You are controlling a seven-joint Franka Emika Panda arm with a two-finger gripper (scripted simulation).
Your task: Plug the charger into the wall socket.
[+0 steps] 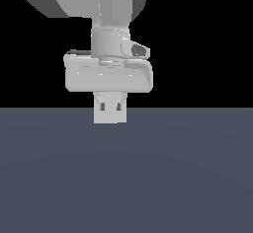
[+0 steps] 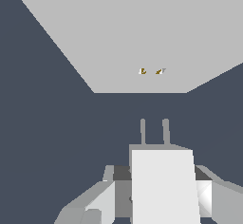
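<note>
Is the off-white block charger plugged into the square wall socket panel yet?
Out. Charger is held in the gripper; its two prongs stop short of the socket's holes, floor visible between.

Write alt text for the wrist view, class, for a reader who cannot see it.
The tool holds the charger, whose two prongs point toward the wall socket across a gap of dark floor. The socket is a pale panel with two small yellowish holes.

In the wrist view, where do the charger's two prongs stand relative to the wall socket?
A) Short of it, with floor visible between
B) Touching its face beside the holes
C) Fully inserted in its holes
A: the charger prongs end short of the wall socket, with dark floor between them.
</note>
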